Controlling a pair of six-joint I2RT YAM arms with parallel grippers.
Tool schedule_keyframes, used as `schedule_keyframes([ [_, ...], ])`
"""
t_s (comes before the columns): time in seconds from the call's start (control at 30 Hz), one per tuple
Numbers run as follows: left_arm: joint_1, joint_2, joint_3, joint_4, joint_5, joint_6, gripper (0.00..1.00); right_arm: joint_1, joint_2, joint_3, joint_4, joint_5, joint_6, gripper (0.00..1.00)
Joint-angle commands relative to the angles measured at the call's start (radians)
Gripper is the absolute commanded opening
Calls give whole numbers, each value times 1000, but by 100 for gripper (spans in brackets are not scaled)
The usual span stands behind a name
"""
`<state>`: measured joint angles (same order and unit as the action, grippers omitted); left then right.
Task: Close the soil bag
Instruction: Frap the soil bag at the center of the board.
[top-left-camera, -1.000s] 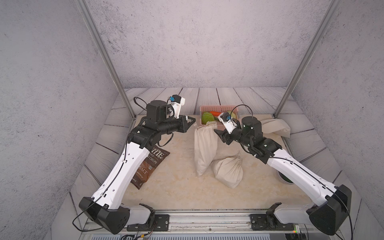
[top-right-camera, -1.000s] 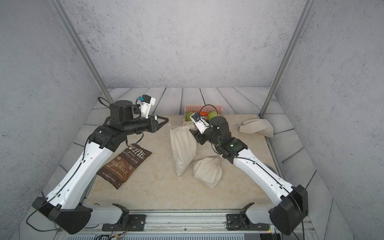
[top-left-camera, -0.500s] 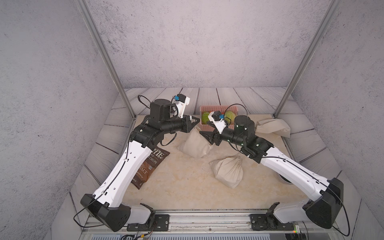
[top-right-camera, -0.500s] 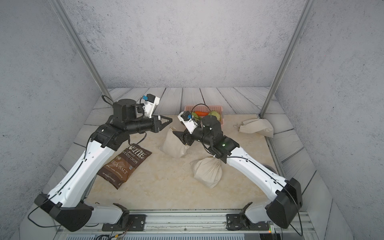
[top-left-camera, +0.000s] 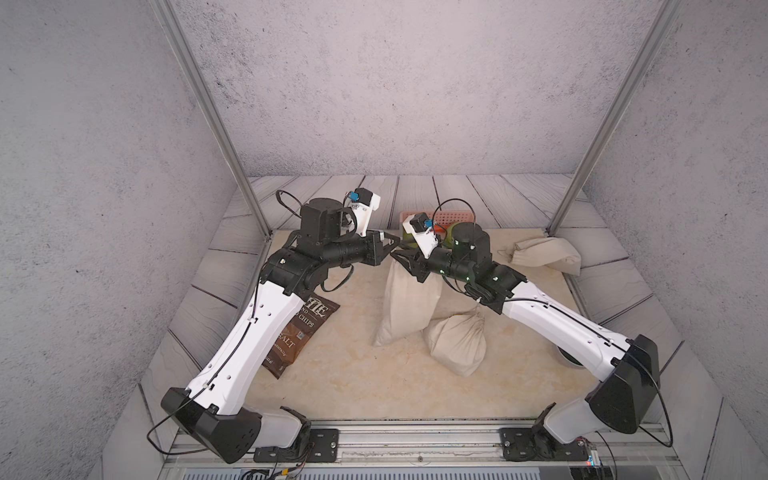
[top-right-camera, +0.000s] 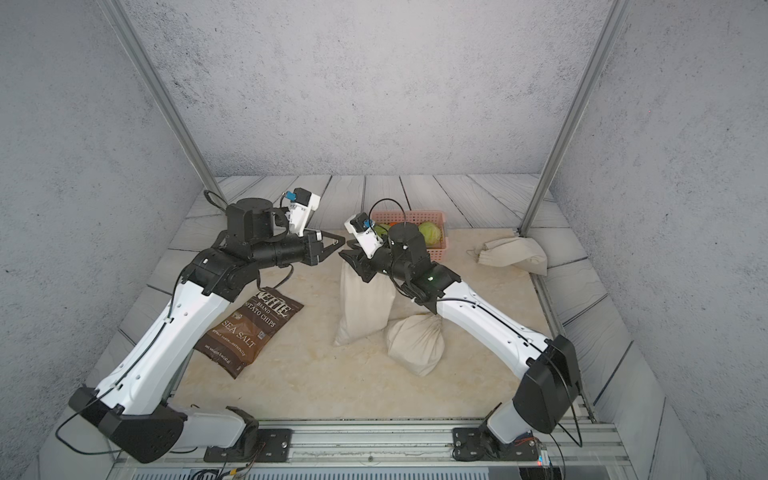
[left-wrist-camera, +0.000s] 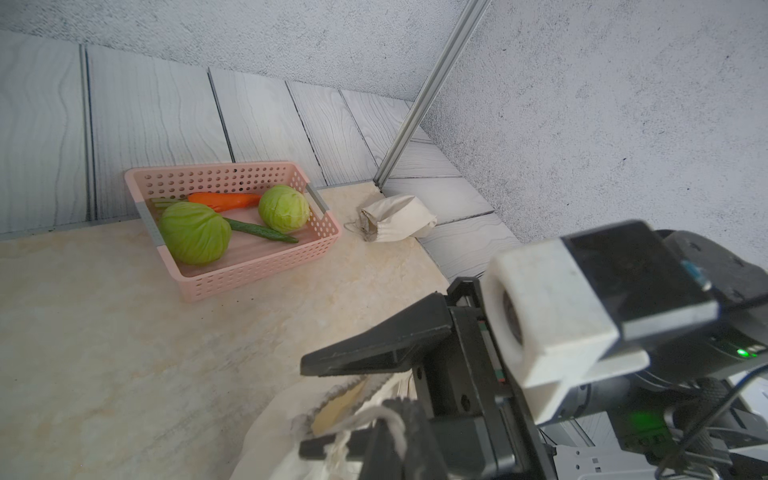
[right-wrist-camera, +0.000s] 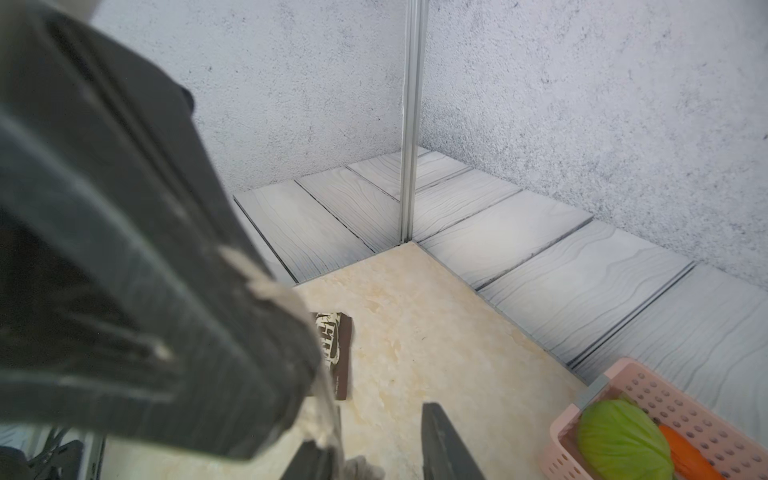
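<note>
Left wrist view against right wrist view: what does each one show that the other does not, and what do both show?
Only the left wrist view shows the cucumber, the small cloth bag and the right arm's camera. Only the right wrist view shows the chips bag. Both show the pink basket, a cabbage, the carrot, and the drawstring of the soil bag in the left end effector.

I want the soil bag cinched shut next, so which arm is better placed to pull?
Left, likely. The left gripper is shut on the drawstring at the mouth of the soil bag, so it can pull; the right gripper only straddles the rim, suiting bracing.
</note>
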<state>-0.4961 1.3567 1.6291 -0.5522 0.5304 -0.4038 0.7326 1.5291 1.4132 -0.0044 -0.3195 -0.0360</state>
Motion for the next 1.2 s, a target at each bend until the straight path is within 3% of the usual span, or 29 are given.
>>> schedule_keyframes([
  [0.0,-6,-44,43,41,-14,22,0,4,17,21,-65,48,-22,23],
  [0.2,49,-113,101,-16,-34,36,0,-39,1,-74,-159,316,-137,15],
  [0.47,237,-170,167,-35,42,-9,0,-215,1,-144,-252,511,-190,15],
  [0.7,285,-177,245,-107,6,47,0,-269,-80,-5,-366,530,-198,14],
  [0.8,289,-181,237,-117,-12,49,0,-269,-119,-25,-331,529,-201,15],
  [0.9,290,-204,181,-92,-26,45,0,-274,-107,-117,-275,612,-203,17],
  [1.03,289,-244,4,-51,-39,40,0,-298,-40,-193,-290,643,-142,9],
  [1.17,259,-279,-297,82,-9,6,0,-297,-51,-243,-303,452,-101,0],
])
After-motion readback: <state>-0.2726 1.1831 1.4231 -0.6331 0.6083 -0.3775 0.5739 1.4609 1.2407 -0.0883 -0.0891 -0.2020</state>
